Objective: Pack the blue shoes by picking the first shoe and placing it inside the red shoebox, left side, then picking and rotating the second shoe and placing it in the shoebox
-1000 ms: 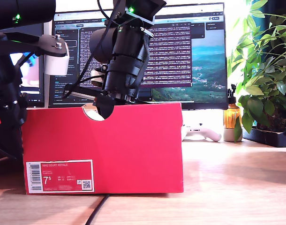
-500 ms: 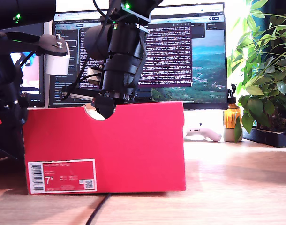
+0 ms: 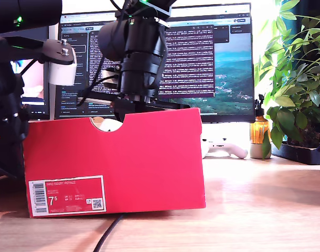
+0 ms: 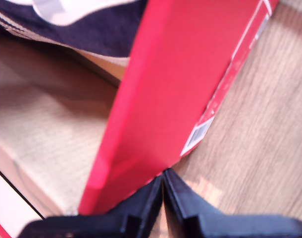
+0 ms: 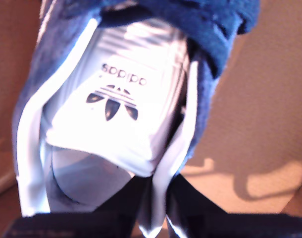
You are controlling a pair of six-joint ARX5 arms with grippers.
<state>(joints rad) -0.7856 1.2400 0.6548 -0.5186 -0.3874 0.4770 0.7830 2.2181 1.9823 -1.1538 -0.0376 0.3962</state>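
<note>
One red shoebox (image 3: pixel 149 163), two blue shoes (image 5: pixel 116 99) inside.

My first end effector (image 4: pixel 163 174) pinched closed, my second end effector (image 5: pixel 158 186) clamped, an arm (image 3: pixel 136 58) pointing down.

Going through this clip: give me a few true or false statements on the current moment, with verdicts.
1. The white label on the red shoebox reads 7.5. True.
2. My second gripper is empty. False: it is closed on the heel end of a blue shoe.
3. The plant stands at the exterior view's left. False: it is at that view's right.
4. The monitor behind the box is switched off. False: it shows text and a landscape.
5. A dark cable runs out from under the box's front. True.
</note>
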